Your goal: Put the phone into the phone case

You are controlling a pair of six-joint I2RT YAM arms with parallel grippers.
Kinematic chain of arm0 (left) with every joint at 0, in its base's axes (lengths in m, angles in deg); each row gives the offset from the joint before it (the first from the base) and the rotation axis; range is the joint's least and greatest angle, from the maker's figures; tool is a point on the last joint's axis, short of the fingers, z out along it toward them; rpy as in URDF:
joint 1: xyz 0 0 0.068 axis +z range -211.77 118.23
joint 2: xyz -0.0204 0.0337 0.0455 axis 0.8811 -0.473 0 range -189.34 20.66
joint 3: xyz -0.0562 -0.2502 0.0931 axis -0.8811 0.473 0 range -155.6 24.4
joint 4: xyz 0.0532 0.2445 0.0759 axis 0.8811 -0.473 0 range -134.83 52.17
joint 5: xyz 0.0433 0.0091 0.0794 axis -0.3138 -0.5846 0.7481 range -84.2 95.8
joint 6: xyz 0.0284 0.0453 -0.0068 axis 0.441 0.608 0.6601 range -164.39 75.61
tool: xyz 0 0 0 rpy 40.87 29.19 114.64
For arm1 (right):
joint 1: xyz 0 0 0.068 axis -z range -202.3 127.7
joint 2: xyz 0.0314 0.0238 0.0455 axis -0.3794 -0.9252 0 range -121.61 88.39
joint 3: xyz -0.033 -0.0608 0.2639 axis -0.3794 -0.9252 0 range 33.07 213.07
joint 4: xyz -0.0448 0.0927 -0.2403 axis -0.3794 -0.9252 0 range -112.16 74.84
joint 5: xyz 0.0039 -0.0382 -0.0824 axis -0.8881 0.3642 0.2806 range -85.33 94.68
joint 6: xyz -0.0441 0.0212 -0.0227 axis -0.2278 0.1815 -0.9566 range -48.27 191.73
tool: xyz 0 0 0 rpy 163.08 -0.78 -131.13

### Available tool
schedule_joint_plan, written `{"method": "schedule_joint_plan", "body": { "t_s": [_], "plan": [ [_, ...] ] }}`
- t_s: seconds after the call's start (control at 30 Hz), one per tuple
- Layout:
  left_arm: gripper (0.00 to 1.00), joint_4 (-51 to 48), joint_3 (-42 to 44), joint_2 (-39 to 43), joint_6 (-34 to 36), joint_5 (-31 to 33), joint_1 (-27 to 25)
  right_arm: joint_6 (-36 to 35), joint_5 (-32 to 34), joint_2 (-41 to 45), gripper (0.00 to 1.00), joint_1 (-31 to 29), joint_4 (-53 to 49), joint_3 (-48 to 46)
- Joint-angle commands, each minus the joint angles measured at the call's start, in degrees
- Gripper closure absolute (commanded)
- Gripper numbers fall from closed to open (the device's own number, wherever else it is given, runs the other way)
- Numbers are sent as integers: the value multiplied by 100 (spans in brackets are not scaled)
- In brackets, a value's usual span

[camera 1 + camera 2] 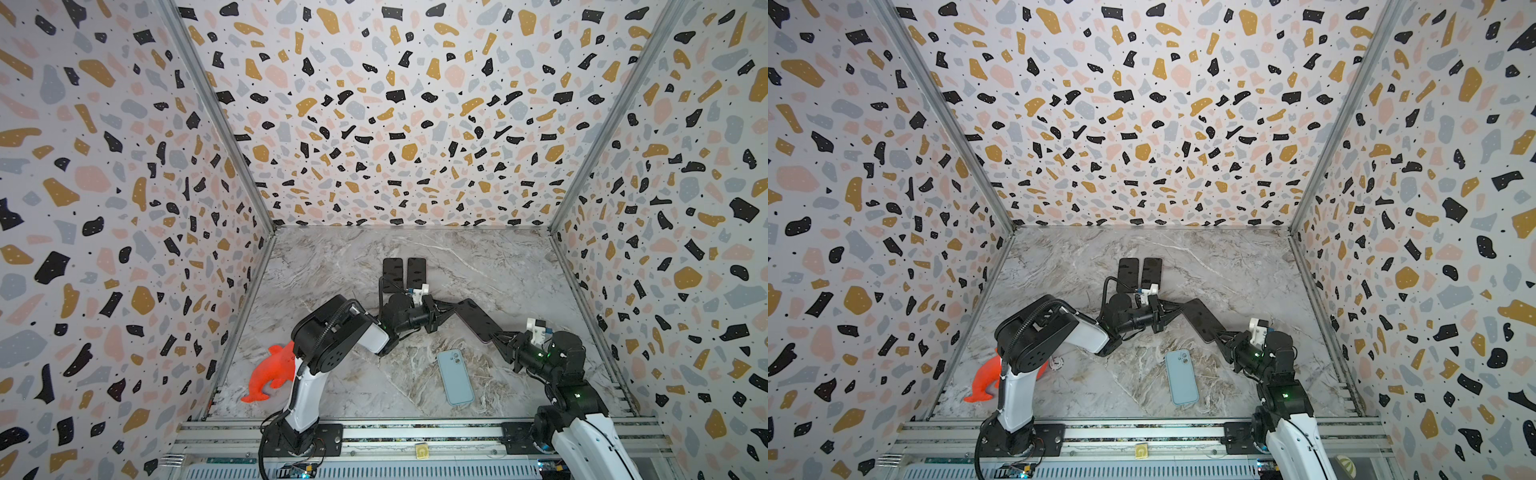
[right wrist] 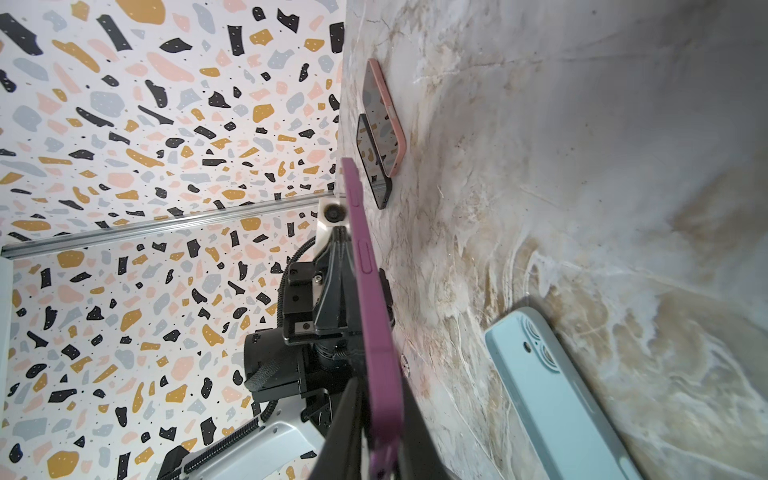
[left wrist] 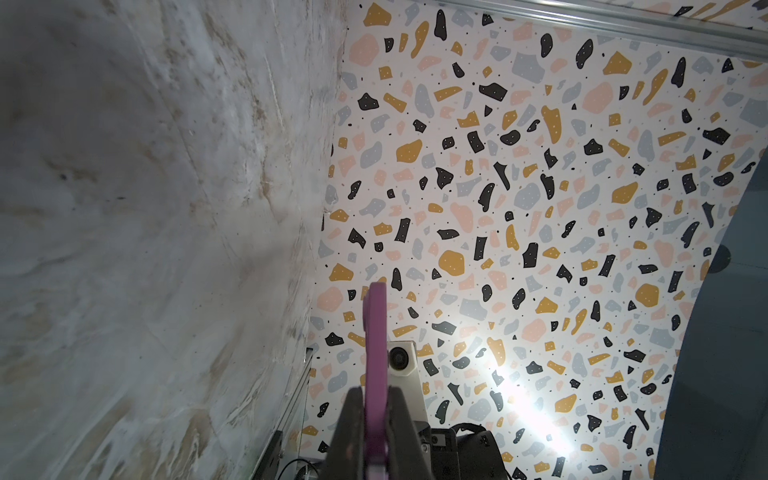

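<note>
Table (image 1: 519,266): marble top inside patterned walls; the work sits at its centre and toward 6 o'clock.
Left arm (image 1: 332,336): reaches from 7 o'clock toward the centre.
Right arm (image 1: 557,361): reaches in from 5 o'clock toward the same spot.
Orange toy (image 1: 270,372): lies at 8 o'clock, apart from the work.
Blue phone (image 1: 455,376): lies flat, camera side up, at 6 o'clock of the centre, touched by neither gripper; I cannot tell whether it is bare or already cased.
Purple case (image 1: 473,320): held off the table between both grippers, dark face up in both top views, purple rim edge-on in the wrist views (image 2: 374,316). I cannot tell whether a phone already sits inside it.
Two cased phones (image 1: 1139,273): side by side, screens up, at 12 o'clock of the centre; the wrist view shows one with a pink rim (image 2: 384,120) and one with a dark rim (image 2: 372,166). These look finished.
Left gripper (image 1: 446,312): pressed together, pinching the case's end at 10 o'clock.
Right gripper (image 1: 494,337): its jaws clamp the opposite end of the case, at 4 o'clock.
Progress: judging by the two done sets, this is a later round; the case is shared between both arms, with seating or setting down left to do.
</note>
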Motion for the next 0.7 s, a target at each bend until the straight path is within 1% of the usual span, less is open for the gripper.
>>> {"method": "schedule_joint_plan", "body": {
  "t_s": [0.0, 0.07, 0.1, 0.23, 0.33, 0.37, 0.43, 0.5, 0.57, 0.6, 0.67],
  "plan": [
    [100, 546, 0, 287, 40, -81, 18, -148, 34, -5, 91, 13, -112, 218],
    [100, 476, 7, 300, 104, -106, 20, -190, 52, -27, 93, 11, -126, 223],
    [96, 434, 20, 302, 149, -105, 18, -201, 60, -33, 95, 10, -135, 228],
    [76, 130, 60, 395, 461, -133, 15, -184, 76, -56, 99, 13, -78, 242],
    [62, -462, 98, 613, 1005, -190, 24, -240, 143, -69, 100, 12, -143, 325],
    [58, -885, 108, 751, 1342, -193, 35, -282, 178, -77, 100, 15, -194, 361],
    [55, -1964, 46, 1068, 2230, -161, 50, -365, 266, -76, 100, 15, -314, 418],
    [54, -3803, -238, 1474, 3608, 64, 46, -455, 343, -83, 100, 13, -419, 460],
    [52, -5324, -471, 1855, 4765, 565, 18, -529, 398, -79, 100, 15, -434, 469],
    [52, -5835, -524, 2006, 5296, 744, -6, -559, 428, -85, 100, 16, -448, 469],
    [52, -6456, -564, 2154, 5862, 936, -20, -641, 499, -64, 100, 22, -439, 469]
  ]
}}
